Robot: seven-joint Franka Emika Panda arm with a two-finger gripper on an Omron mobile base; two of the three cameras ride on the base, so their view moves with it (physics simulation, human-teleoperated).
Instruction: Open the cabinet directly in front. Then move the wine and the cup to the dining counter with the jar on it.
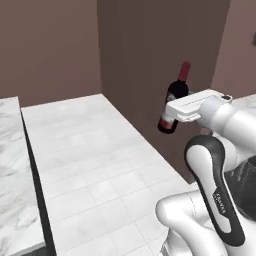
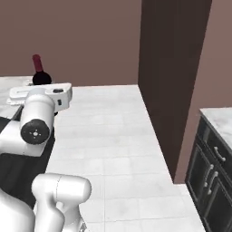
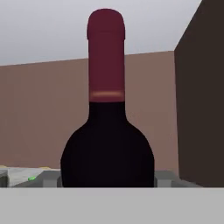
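Left base view: gripper (image 1: 172, 116) clamped on the wine (image 1: 174, 98), held in the air above the white tiled floor (image 1: 95, 160), tall dark panel (image 1: 150, 55) just behind, marble counter edge (image 1: 12, 165) at left. Right base view: wine (image 2: 40, 72) behind the hand, dark lower cabinets (image 2: 213, 176) at right. Hand view: wine (image 3: 107, 131) upright, close, brown wall (image 3: 39, 109) behind.

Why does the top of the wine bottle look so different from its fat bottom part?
The neck of the wine bottle is thin and wrapped in red foil, while the body is wide, nearly black glass. The neck sticks up free above the white end effector, while the body sits clamped in it, above the tiled floor. The body carries a red and white label; the neck has none. Both are round and tilt together as one bottle.
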